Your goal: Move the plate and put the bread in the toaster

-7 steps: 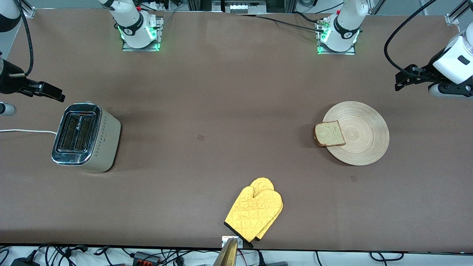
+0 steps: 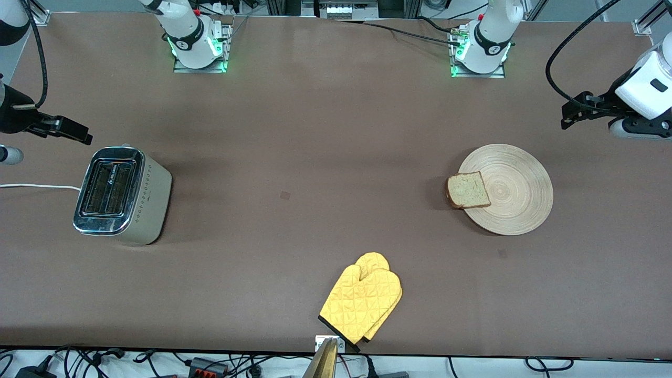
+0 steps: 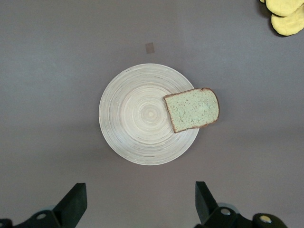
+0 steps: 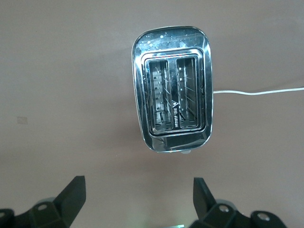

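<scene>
While both arms hang in the air with nothing held, the plate lies flat on the brown table toward the left arm's end, and the bread rests on the plate's rim on the side toward the toaster, one crusted edge jutting out past the wood over the table. The left gripper hovers above the tabletop beside the plate, on the side nearer the robots' bases and toward the table's end; its fingers stand wide apart, and in the left wrist view the plate and bread sit below and ahead of the gap between them, touched by neither. The toaster stands upright toward the right arm's end of the table, chrome top up, both slots showing only their wire racks, its white cord trailing off toward the table's edge. The right gripper hangs over the table just beside the toaster, on the side nearer the bases, its fingers also spread wide, with the toaster's top framed ahead of the opening and clear of it. A yellow quilted oven mitt lies nearer to the front camera than everything else, about midway between toaster and plate and well apart from both
</scene>
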